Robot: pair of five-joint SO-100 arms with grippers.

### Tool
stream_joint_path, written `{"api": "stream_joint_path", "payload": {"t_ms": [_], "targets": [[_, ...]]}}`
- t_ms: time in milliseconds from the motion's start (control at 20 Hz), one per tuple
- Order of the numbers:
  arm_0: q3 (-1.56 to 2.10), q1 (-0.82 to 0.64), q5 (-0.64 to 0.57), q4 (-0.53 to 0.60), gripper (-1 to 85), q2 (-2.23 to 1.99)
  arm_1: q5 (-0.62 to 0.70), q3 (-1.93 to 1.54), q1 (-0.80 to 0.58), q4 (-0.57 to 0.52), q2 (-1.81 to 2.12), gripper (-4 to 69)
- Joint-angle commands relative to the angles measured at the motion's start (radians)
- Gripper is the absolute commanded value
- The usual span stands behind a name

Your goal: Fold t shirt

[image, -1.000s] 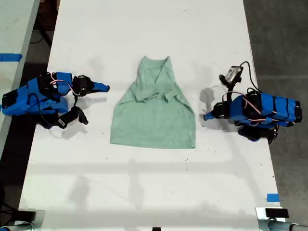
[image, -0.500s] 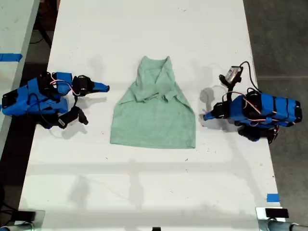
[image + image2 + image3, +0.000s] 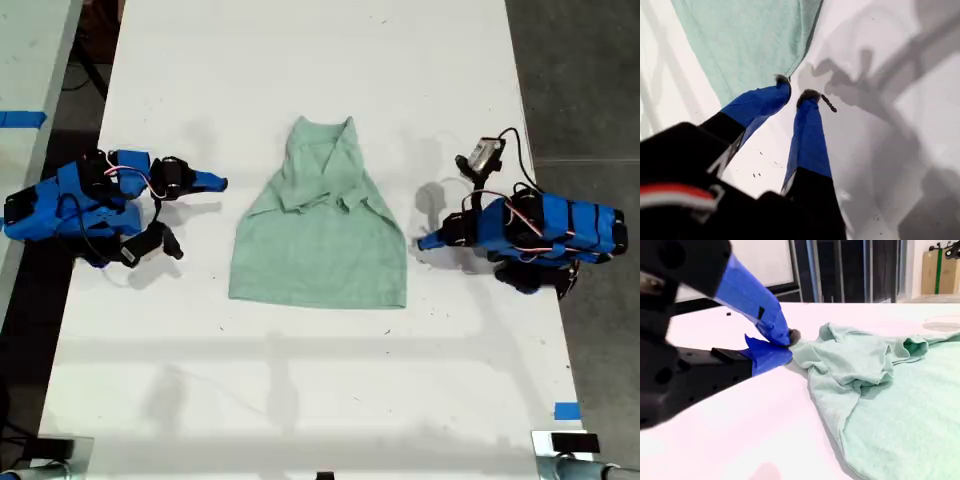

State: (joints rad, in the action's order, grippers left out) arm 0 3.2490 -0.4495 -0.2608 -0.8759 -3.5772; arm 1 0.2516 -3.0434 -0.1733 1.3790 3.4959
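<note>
Fingers on my first gripper sitting slightly parted, empty, just beside the t shirt | my second gripper looking pinched shut, empty | t shirt lying mid-table, sleeves folded in | soft, light, floppy, so I'm thinking pinch the hem corners

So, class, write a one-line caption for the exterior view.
A mint t shirt, sleeves folded in, lies flat on the white table between two blue arms.

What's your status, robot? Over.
My first gripper open, beside the t shirt. My second gripper shut, apart from it. Sleeves folded in, hem flat. Nothing in the way.
</note>
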Motion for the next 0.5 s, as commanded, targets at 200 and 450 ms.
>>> {"api": "stream_joint_path", "payload": {"t_ms": [200, 450], "targets": [[0.038, -0.003, 0.005, -0.002, -0.3, -0.009, -0.009, -0.054, 0.009, -0.020, 0.011, 1.5], [0.038, -0.006, 0.005, -0.003, 1.0, -0.009, -0.011, -0.054, 0.012, -0.020, 0.011, 1.4]]}}
